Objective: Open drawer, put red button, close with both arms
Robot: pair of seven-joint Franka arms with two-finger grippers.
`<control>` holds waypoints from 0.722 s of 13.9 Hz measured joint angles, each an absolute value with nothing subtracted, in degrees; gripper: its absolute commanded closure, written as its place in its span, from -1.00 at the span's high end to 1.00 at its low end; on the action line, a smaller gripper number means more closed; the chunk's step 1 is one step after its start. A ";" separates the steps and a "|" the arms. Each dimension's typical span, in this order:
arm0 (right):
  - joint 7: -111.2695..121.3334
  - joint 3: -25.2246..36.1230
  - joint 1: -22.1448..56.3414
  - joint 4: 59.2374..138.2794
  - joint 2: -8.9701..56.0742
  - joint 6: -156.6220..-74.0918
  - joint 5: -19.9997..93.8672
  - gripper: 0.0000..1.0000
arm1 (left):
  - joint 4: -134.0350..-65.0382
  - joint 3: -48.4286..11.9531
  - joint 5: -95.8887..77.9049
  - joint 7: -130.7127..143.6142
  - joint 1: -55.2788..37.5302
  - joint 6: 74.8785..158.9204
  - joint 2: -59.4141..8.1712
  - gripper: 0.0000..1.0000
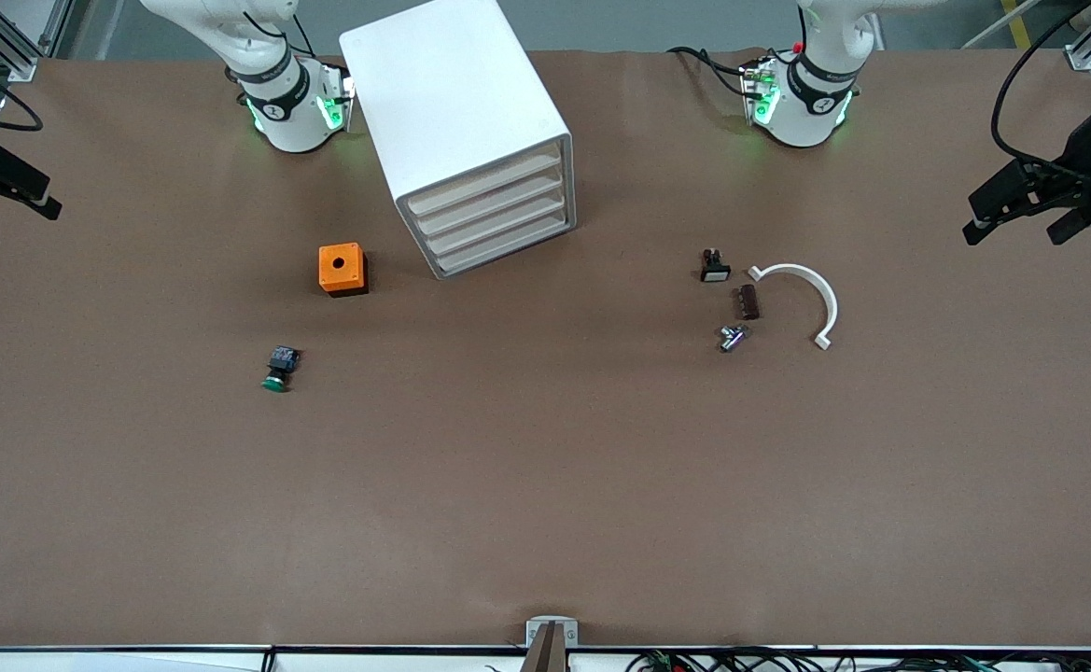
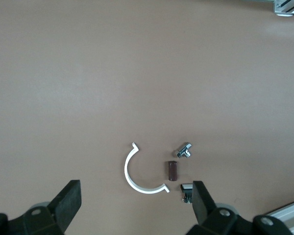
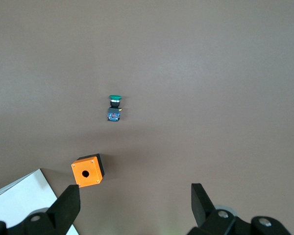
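Both claws wait with fingers wide apart, left gripper (image 2: 134, 196) over its end of the table (image 1: 545, 485) and right gripper (image 3: 134, 196) over its own, leaving room to start. Drawers (image 1: 489, 213) at twelve o'clock are all shut. I can't find the red button; maybe it's the little black part (image 1: 714, 266) at three o'clock from them.

Orange box (image 1: 342, 269), green-capped button (image 1: 279, 369), white arc (image 1: 802, 299), brown block (image 1: 748, 301), silver fitting (image 1: 733, 337) on the table (image 1: 545, 485)

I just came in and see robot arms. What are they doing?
Nothing is being held yet. The left gripper and the right gripper both hang open at the table's ends. The cabinet's drawers are all shut. A green button lies near an orange box. I see no red one.
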State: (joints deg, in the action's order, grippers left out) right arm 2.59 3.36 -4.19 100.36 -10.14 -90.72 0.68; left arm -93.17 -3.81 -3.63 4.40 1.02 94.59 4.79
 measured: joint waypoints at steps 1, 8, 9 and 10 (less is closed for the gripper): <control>2.59 3.36 -4.19 100.36 -10.14 -90.82 0.66 1.00 | -92.23 -3.83 -3.62 4.44 1.02 93.74 3.95 1.00; 2.59 3.35 -4.19 100.36 -10.14 -91.52 0.07 1.00 | -90.07 -4.05 -3.60 4.46 1.02 92.00 1.19 1.00; 2.59 3.35 -4.19 100.36 -10.14 -91.60 -0.08 1.00 | -90.05 -4.09 -3.60 4.47 1.02 91.94 1.19 1.00; 2.59 3.35 -4.19 100.36 -10.14 -91.61 -0.13 1.00 | -90.04 -4.12 -3.60 4.49 1.02 91.91 1.19 1.00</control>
